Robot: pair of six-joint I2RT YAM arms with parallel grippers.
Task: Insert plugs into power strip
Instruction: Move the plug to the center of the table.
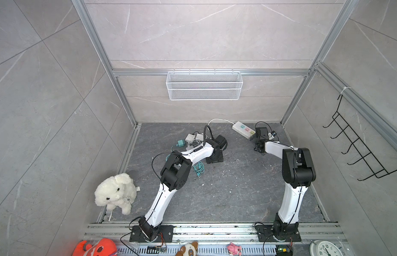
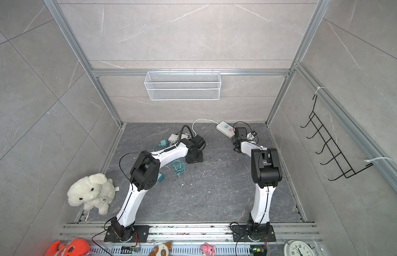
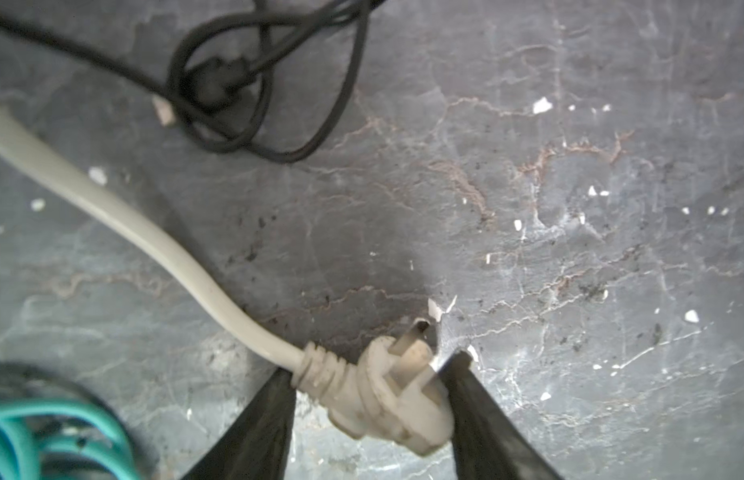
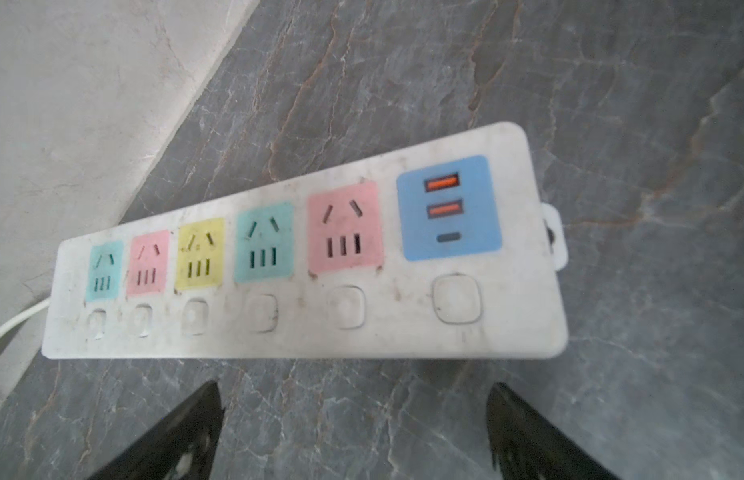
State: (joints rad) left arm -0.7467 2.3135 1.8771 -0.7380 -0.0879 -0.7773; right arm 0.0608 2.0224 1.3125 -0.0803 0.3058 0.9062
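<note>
White power strip (image 1: 243,130), its teal, pink and yellow sockets all empty, lies at 1 o'clock on the dark stone floor (image 1: 233,195) in both top views, close to the back wall; the charger plugs (image 1: 194,137), white and teal adapters in a tangle of thin cables, sit at 11 o'clock, none inserted yet. In the left wrist view the left gripper (image 3: 374,365) stands about half open around the pronged plug (image 3: 387,399) that ends the strip's thick white cord (image 3: 112,208); both fingers (image 3: 262,424) appear to touch it, one at the ribbed neck, one at the pronged face; a black cable (image 3: 237,83) and a teal cable (image 3: 50,432) lie apart from it. The right gripper (image 4: 353,388) hovers just beside the strip, spread wide, holding nothing. Judgement: this looks like clearing the cord's end aside, not a charger pick; grip the moulded body rather than the prongs, and move slowly so the stiff cord does not drag the strip; the free hand is well placed to steady the bar.
</note>
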